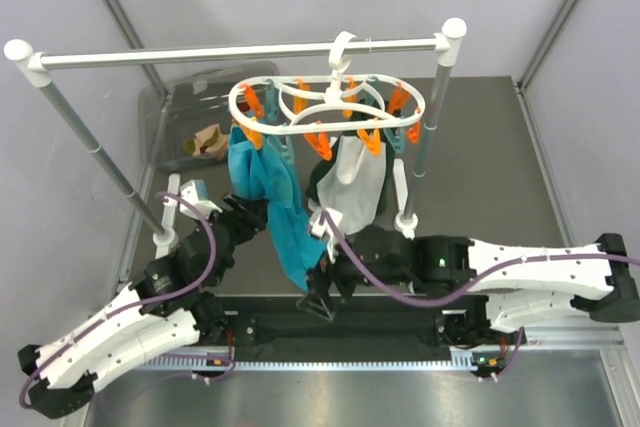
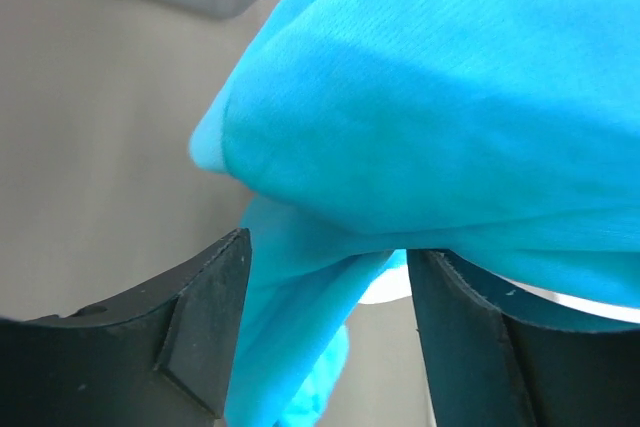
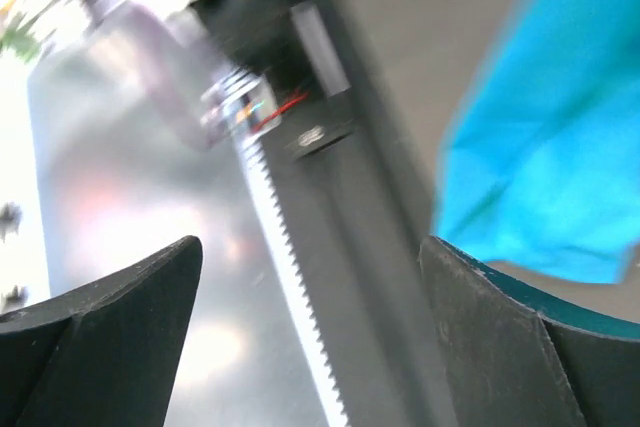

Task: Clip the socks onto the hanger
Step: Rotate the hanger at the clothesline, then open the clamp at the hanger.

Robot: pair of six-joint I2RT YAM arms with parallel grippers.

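If closing or pulling away now, with teal cloth hanging between spread fingers of released left pincer: likely to snag cloth, tug hanger off rail. Same hazard at right pincer, also released and empty, near cloth hem. Socks unclipped, bunched in clear bin at far-left worktop, well apart from both pincers; easy to mis-grab one.

- Top external: high above and behind the arm bases, looking down over the whole bench.
- Left wrist: looks out between its jaws, very close to the teal cloth.
- Right wrist: blurred, faces the bench's near edge.
- All three views share the teal cloth.
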